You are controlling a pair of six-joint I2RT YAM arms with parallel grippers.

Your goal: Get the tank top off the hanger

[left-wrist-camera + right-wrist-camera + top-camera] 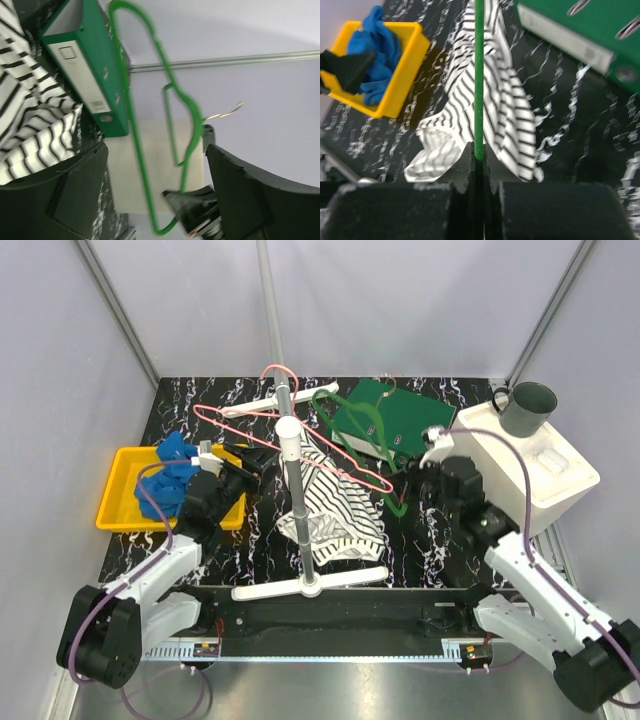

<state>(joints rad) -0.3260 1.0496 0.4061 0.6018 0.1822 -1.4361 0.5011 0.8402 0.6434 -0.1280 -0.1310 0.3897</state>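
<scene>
A white stand (290,455) rises from the middle of a black marbled table (440,540), and everything else sits around it. The striped tank top (335,515) lies crumpled on the table at the foot of the stand's pole, on the side toward the right arm. A pink hanger (345,457) hangs from the stand, and its lower end crosses over the cloth. I cannot tell whether it passes through the top.

The right gripper (479,165), to the right of the stand, is clenched on the thin wire of a green hanger (479,75). The wire runs bare from the pinched fingers out above the striped cloth. The left gripper (157,155) hovers just left of the stand with its jaws spread wide and nothing between them.

Farther left of the stand is a yellow bin (115,495) holding a bunched blue cloth (175,465). Behind the stand and to its right lies a green binder (395,405). Well to the right of the stand is a white box (560,480) with a grey mug (527,408) on its far corner.
</scene>
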